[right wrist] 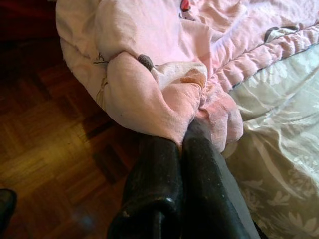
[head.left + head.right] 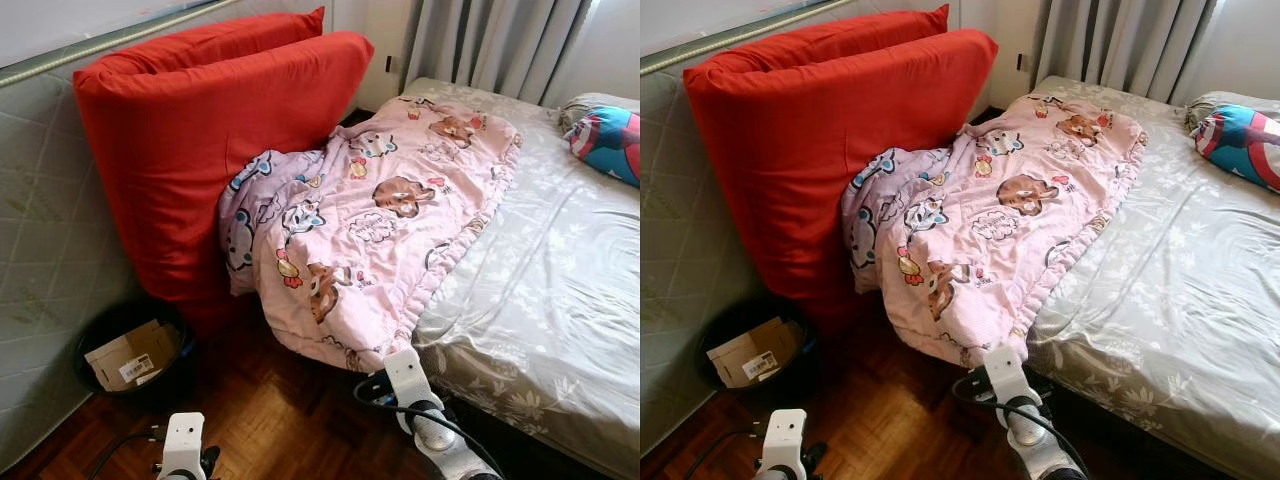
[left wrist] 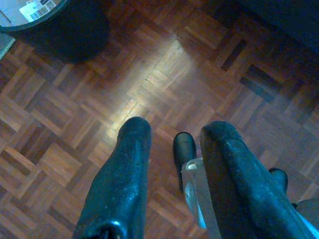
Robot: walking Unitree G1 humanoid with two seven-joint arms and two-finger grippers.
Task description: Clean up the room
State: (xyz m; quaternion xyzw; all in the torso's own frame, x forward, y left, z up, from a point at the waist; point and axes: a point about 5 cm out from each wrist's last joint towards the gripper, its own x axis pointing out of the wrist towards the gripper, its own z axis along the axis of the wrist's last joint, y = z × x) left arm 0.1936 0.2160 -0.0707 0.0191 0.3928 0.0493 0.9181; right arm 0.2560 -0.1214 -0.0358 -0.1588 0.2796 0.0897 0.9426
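Pink, with cartoon bears and cats, the quilt lies across the near corner of the bed, its lower part spilling over the bed's side and hanging to the parquet floor. Its left bulge presses against two red cushions that stand on edge between the bed and a pale mattress leaning at the wall.

The right gripper is at the quilt's hanging hem, at the bed's corner; its two black fingers are pressed together with a bunched fold of the pink cloth pinched between the tips. The grey flowered sheet shows just beside the pinched hem.

The left gripper hangs low over bare parquet, fingers narrowly apart and holding nothing. Near it, at the foot of the cushions and mattress, stands a black bin with a cardboard box inside. At the bed's far end lies a blue and red pillow, and grey curtains hang behind.
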